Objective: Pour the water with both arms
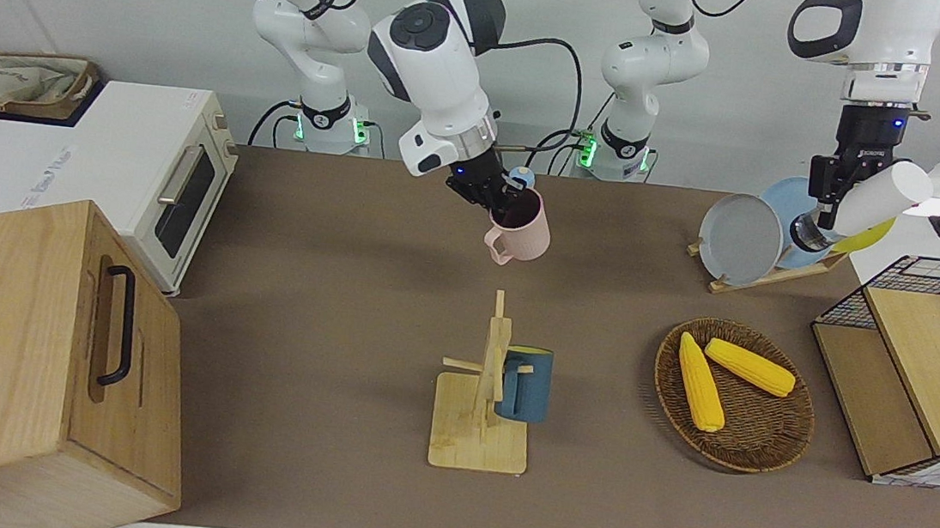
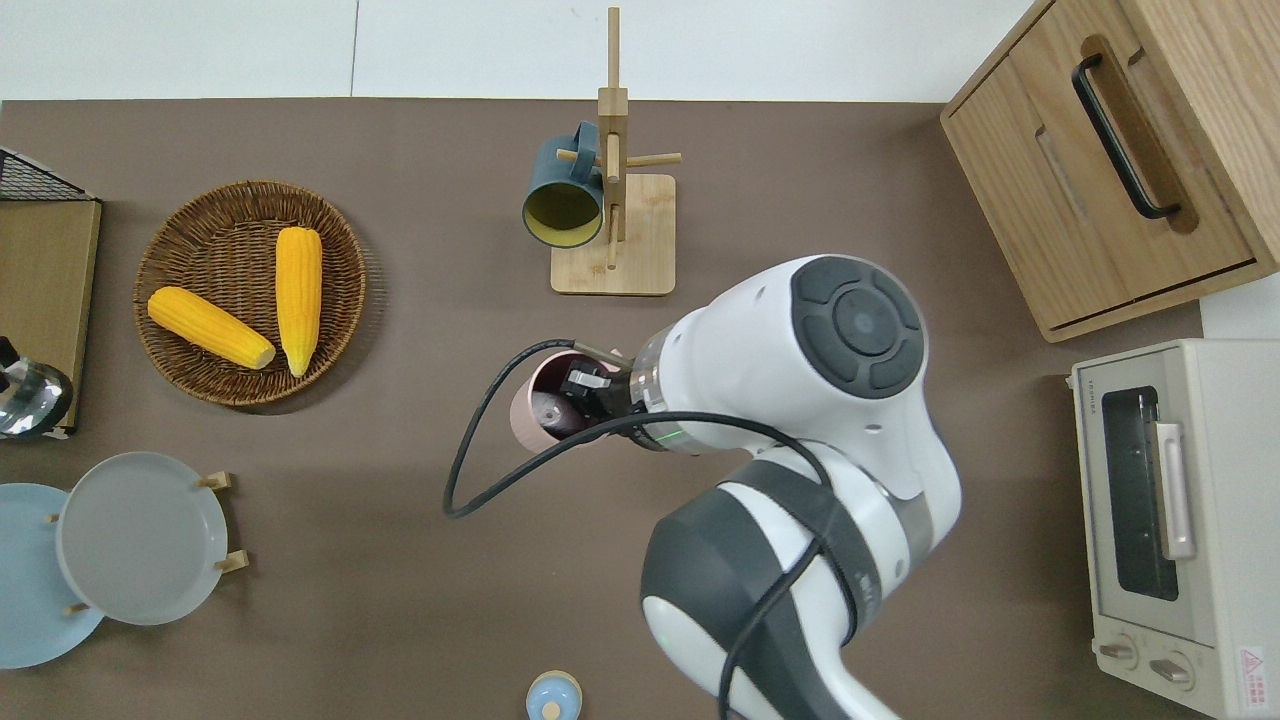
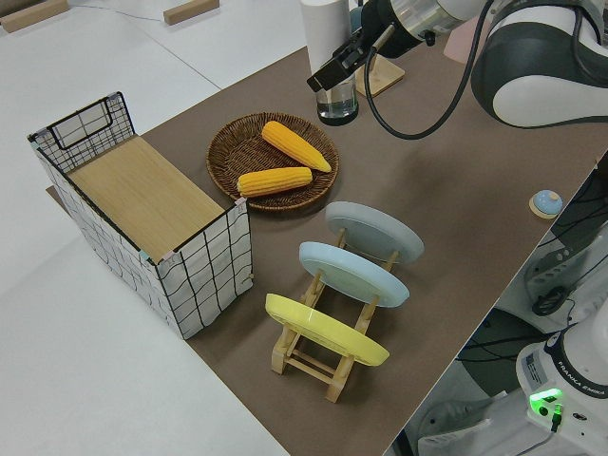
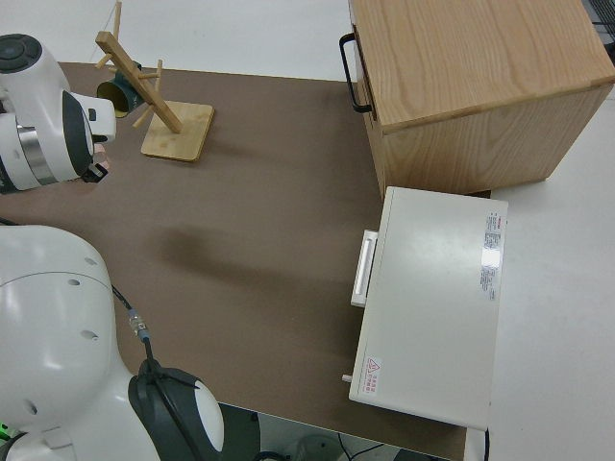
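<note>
My right gripper (image 1: 500, 202) is shut on the rim of a pink mug (image 1: 525, 230), with one finger inside it. It holds the mug (image 2: 535, 405) in the air over the brown table mat, between the wooden mug tree and the robots. My left gripper (image 1: 825, 203) is shut on a white bottle (image 1: 877, 198) with a shiny metal base. The bottle is tilted and held up at the left arm's end of the table. In the overhead view its base (image 2: 35, 398) shows between the wire basket and the plate rack. The left side view shows the bottle (image 3: 328, 47) above the wicker basket's rim.
A mug tree (image 1: 488, 386) holds a dark blue mug (image 1: 526, 383). A wicker basket (image 1: 763, 447) holds two corn cobs. A plate rack (image 2: 130, 540) and a wire basket (image 1: 925, 377) stand at the left arm's end. A wooden cabinet (image 1: 21, 359) and a toaster oven (image 1: 151, 173) stand at the right arm's end.
</note>
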`<state>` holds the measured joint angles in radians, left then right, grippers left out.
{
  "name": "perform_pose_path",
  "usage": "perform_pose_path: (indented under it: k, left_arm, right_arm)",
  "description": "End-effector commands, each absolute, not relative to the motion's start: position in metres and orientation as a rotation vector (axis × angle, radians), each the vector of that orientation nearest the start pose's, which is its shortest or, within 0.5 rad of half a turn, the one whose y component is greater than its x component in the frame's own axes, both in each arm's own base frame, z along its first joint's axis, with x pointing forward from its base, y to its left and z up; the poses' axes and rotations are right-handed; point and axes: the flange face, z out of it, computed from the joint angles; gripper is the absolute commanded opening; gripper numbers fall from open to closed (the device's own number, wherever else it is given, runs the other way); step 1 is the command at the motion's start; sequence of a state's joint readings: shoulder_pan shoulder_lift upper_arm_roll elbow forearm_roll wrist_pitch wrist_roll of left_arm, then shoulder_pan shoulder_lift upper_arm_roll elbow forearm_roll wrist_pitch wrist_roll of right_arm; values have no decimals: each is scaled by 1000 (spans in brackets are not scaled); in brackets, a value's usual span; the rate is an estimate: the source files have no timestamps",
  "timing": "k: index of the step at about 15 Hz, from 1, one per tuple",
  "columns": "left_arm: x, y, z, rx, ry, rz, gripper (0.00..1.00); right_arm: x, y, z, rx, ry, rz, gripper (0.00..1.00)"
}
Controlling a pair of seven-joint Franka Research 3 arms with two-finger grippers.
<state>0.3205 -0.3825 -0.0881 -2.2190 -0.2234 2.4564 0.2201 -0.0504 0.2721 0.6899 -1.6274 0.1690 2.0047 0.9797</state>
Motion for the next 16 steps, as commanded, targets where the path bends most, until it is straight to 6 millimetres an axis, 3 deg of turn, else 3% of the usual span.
perform_pose_path:
  k: [1, 6, 11, 16]
  left_arm:
    - [441, 86, 600, -2957, -213, -994, 0]
    - [418, 60, 582, -2958, -196, -962, 0]
    - [405, 53, 570, -2961, -186, -943, 0]
    - [403, 49, 565, -2968, -177, -931, 0]
  right_arm:
    - [518, 404, 487, -2753, 627, 153, 0]
    - [504, 448, 447, -2772, 635, 124, 0]
    - [491, 490, 401, -2807, 650, 68, 0]
    - [487, 512, 383, -2804, 649, 68, 0]
